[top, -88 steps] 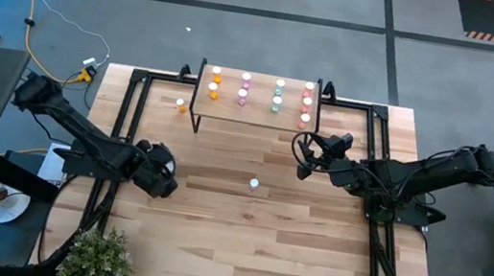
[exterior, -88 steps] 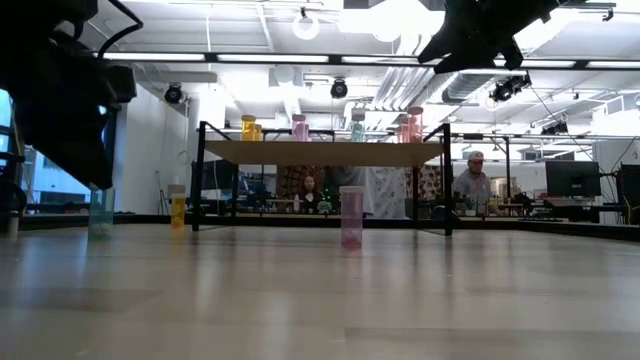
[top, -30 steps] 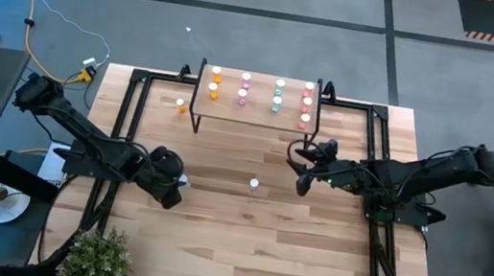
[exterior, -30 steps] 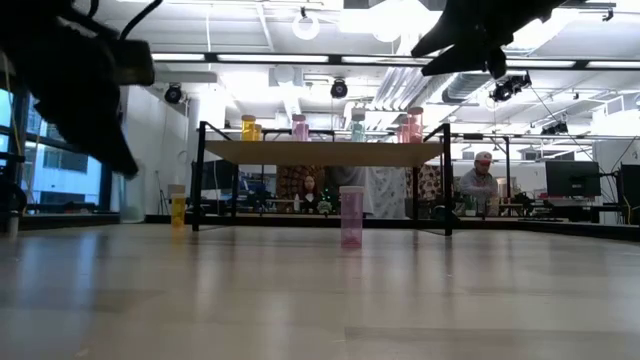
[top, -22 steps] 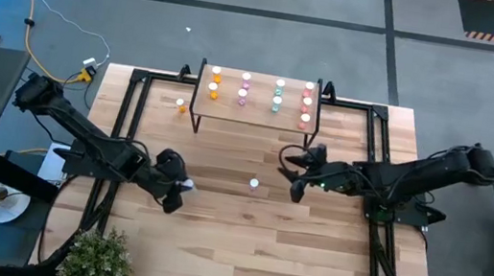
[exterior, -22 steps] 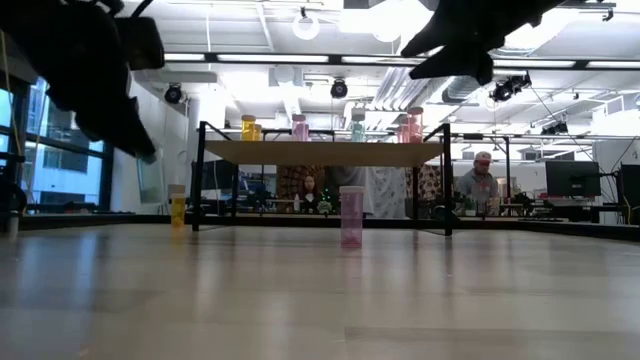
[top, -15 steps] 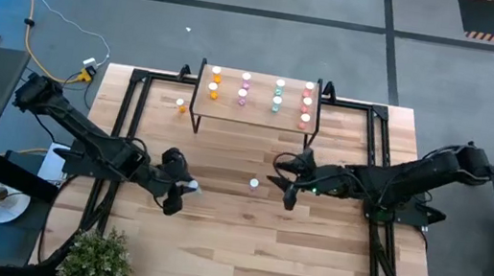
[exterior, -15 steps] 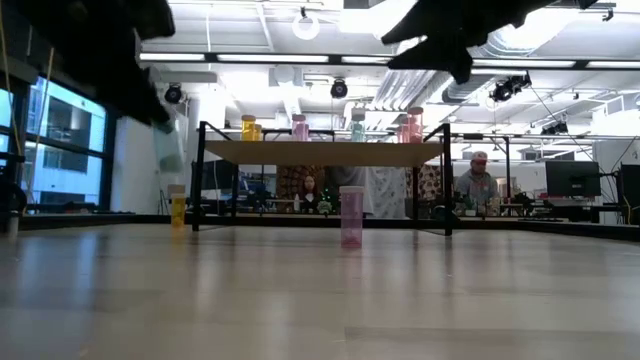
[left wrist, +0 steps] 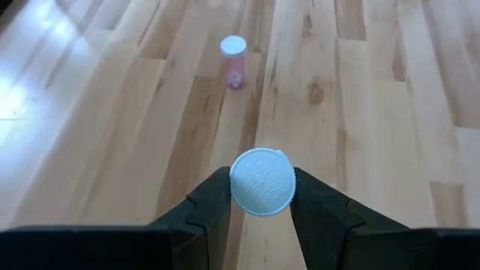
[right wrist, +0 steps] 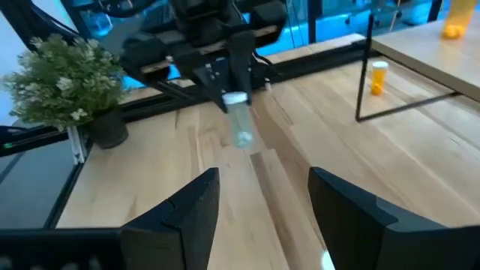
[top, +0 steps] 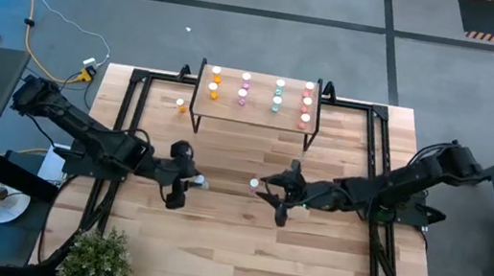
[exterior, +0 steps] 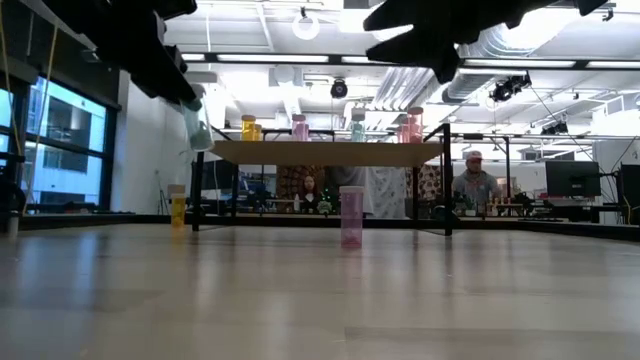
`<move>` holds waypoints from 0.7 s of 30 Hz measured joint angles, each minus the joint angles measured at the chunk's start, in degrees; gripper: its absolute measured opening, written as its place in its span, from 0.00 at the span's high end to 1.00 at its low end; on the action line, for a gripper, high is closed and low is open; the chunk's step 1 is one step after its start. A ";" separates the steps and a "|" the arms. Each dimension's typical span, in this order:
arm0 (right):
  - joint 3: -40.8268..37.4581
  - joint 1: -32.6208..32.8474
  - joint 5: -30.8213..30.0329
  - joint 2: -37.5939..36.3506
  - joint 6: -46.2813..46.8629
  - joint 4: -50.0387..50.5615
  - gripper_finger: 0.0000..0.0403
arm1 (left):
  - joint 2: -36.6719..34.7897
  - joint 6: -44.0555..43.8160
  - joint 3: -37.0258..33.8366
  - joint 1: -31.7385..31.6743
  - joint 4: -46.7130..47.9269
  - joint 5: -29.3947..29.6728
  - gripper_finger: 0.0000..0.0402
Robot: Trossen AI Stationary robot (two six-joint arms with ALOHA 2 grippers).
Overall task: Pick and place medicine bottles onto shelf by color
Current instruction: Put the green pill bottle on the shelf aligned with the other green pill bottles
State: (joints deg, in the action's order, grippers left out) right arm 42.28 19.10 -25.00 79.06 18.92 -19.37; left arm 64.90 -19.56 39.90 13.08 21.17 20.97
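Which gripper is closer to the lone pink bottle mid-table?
Right. The right gripper, jaws open, sits just beside the pink bottle on its right. The left gripper, shut on a teal bottle held off the table, is farther away to the bottle's left.

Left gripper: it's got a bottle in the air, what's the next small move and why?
Probably carry it toward the shelf. The left gripper is shut on a teal-green bottle, lifted clear of the table, and the shelf's teal-green column stands farther back. The open right gripper hovers by the pink bottle.
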 joint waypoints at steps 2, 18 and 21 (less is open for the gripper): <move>0.00 1.18 -1.34 1.12 -0.77 -2.61 0.51 | 0.00 1.39 0.00 -0.72 -0.01 0.02 0.71; 15.89 9.20 -16.28 8.06 2.59 11.75 0.52 | 0.00 10.74 0.00 -4.89 -0.04 -6.83 0.71; 20.32 9.81 -16.90 10.33 4.14 18.90 0.52 | 0.00 9.28 0.00 -4.88 -0.05 -6.94 0.71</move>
State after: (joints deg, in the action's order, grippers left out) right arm 62.60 28.91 -41.90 89.40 23.06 -0.47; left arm 64.90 -10.27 39.90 8.21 21.12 14.03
